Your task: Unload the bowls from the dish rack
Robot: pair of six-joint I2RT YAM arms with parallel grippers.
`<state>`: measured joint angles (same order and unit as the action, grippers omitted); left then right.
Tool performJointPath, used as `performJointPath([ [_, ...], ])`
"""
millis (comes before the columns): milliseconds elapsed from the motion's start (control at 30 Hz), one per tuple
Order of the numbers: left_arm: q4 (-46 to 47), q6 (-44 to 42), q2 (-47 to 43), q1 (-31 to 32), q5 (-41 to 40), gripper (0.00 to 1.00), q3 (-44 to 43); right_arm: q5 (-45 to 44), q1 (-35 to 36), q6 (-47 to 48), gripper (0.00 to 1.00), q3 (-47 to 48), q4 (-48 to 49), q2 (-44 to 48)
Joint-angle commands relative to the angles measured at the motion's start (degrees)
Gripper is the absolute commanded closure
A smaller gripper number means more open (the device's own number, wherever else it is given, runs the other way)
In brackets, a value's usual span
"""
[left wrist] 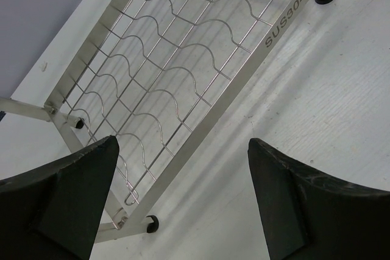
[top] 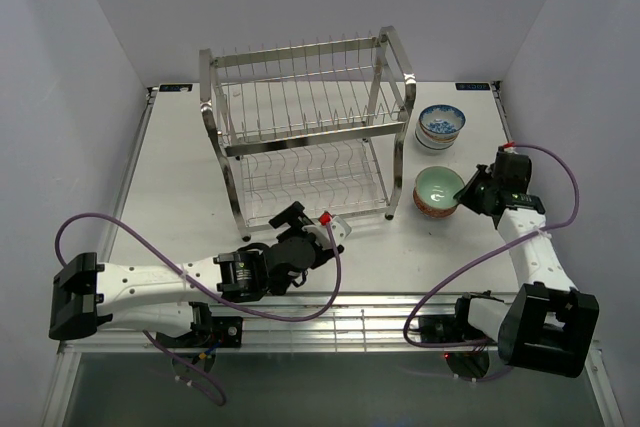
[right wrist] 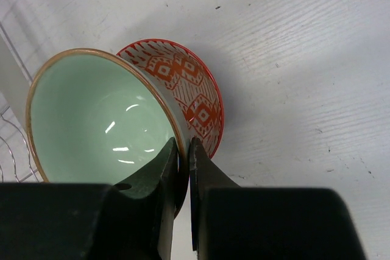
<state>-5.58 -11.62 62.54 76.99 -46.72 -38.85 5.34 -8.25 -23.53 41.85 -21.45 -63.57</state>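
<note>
Green bowl (right wrist: 97, 120) sits gripped in right fingers (right wrist: 210, 184); left fingers (left wrist: 67, 193) spread.

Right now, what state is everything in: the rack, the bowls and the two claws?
rack: upright, no bowls in either tier.
green bowl: upright, right of the rack, held by its rim.
blue-and-white bowl: upright on other stacked bowls, untouched.
left gripper: open, empty, facing the rack's lower tier.
right gripper: shut on the green bowl's rim.
</note>
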Motion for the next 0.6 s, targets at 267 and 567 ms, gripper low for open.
performJointPath([
  [267, -0.92, 0.98, 1.70, -0.09, 2.16, 0.02, -0.43, 1.51, -0.27, 0.32, 0.88, -2.64, 9.76, -1.64],
  [567, -1.27, 1.25, 3.64, -0.17, 2.07, 0.02, -0.61, 1.42, -0.27, 1.20, 0.83, -2.47, 10.90, -4.81],
])
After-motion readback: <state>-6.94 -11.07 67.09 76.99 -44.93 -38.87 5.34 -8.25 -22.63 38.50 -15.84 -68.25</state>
